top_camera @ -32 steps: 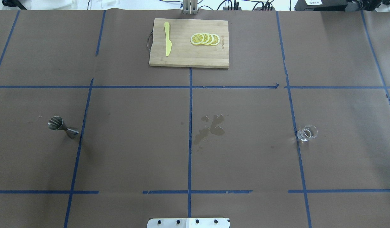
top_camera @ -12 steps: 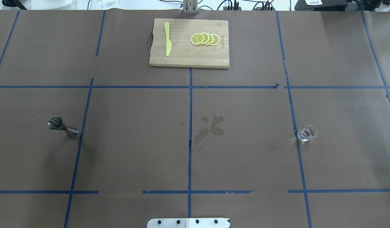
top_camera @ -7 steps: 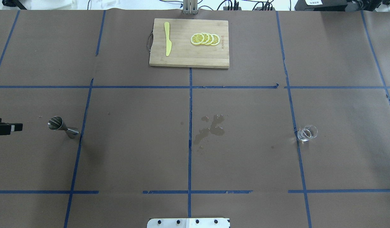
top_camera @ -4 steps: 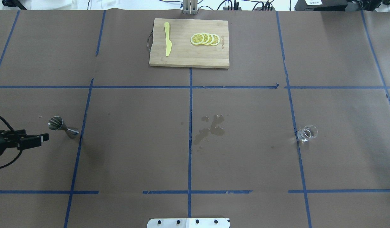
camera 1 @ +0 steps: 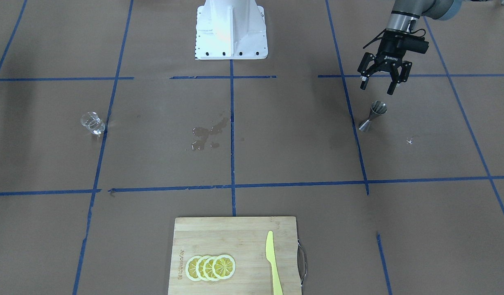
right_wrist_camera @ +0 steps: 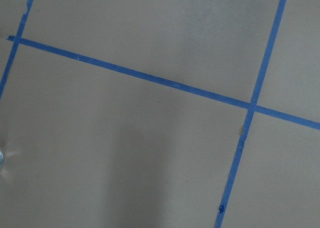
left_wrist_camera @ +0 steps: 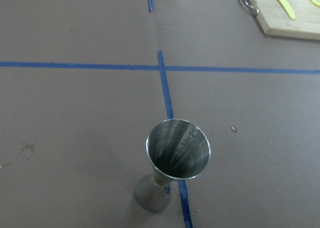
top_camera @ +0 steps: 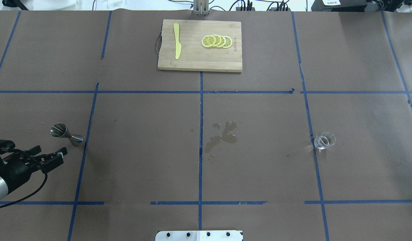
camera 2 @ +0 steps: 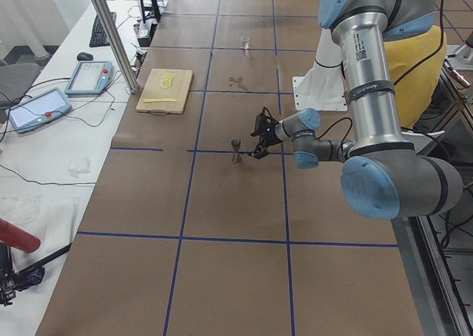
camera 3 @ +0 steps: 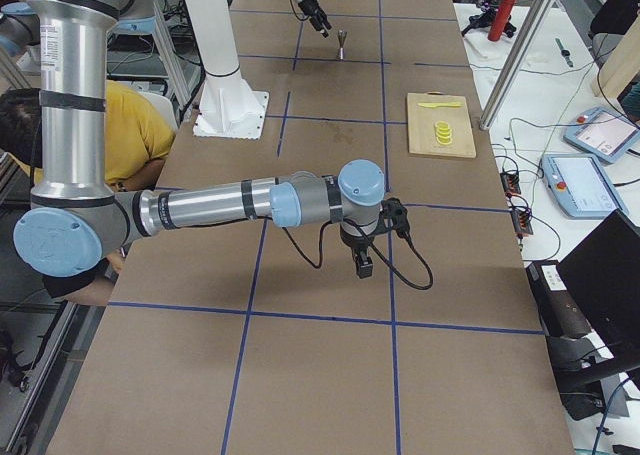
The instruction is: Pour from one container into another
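Exterior front-facing view showed the left gripper [camera 1: 377, 87] with its fingers spread wide and nothing between them. It hung near the metal jigger [camera 1: 372, 116], on the robot's side of it and not touching. The jigger stood upright, its base at a blue tape line [camera 1: 353, 123], on the robot's left of the table [camera 1: 292, 143]. The glass cup [camera 1: 92, 123] stood far to the right, well apart. The right gripper [camera 3: 360, 265] hung over bare table; it was released.
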Robot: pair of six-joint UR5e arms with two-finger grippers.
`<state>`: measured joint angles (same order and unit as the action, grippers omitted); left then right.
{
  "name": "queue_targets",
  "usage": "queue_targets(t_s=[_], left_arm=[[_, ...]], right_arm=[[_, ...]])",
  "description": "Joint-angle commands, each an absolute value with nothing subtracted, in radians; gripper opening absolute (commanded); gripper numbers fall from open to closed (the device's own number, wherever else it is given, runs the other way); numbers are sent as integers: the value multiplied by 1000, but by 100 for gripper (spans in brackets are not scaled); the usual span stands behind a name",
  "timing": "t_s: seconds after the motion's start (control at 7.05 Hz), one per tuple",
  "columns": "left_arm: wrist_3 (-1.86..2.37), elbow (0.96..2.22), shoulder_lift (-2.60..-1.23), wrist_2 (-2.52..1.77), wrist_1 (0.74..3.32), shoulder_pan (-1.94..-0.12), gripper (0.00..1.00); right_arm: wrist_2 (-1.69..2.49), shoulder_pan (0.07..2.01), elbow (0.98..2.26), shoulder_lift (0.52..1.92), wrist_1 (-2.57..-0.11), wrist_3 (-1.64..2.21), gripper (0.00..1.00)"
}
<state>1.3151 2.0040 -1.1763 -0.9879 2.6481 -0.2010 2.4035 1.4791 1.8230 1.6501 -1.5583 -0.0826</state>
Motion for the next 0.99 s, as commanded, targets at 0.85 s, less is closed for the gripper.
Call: queue_targets(t_s=[0.85], left_arm=[[1434,1773,-1305,-551,2655,-75,100]], right_arm=[[2399,1479,1821,1644,-1559,-83,100]])
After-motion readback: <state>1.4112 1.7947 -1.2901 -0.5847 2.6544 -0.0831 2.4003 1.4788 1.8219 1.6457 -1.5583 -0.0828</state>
